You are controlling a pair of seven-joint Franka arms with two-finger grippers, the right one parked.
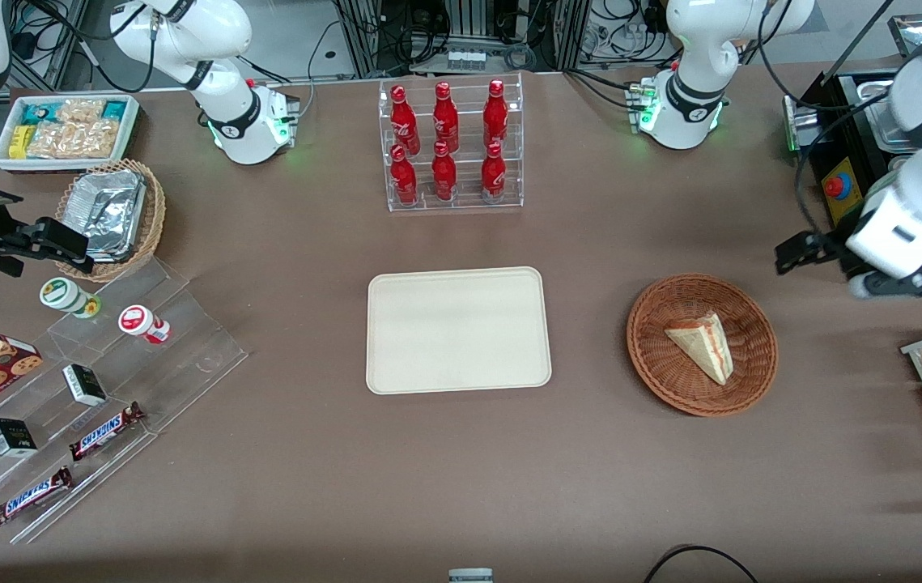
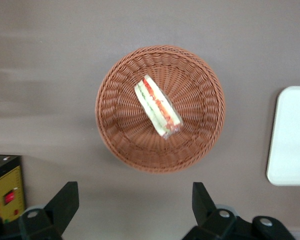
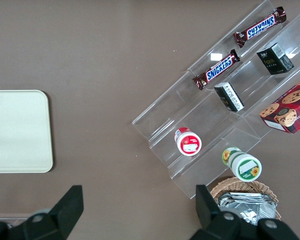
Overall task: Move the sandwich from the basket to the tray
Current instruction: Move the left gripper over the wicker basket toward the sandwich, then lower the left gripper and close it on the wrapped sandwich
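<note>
In wicker basket [image 1: 702,344], on brown table [image 1: 461,470]: sandwich wedge [image 1: 702,346], clear-wrapped, lying on side, untouched. Likely light, soft, crushable; film slippery. Best pinch across broad bread faces near thick end, gentle squeeze. Cream tray [image 1: 458,330] well apart, bare. Farther back, tool [image 1: 800,253] hovers high, fingers [image 2: 65,202] spread wide, empty.

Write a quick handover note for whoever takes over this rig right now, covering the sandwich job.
Left gripper: jaws open, holding nothing, up above the table beside the basket, farther from the front camera than it.
Sandwich: lying in the basket, untouched.
Tray: mid-table, toward the parked arm from the basket, nothing on it.
Done: nothing yet.
Left: descend, grasp the sandwich, carry it to the tray, release.
</note>
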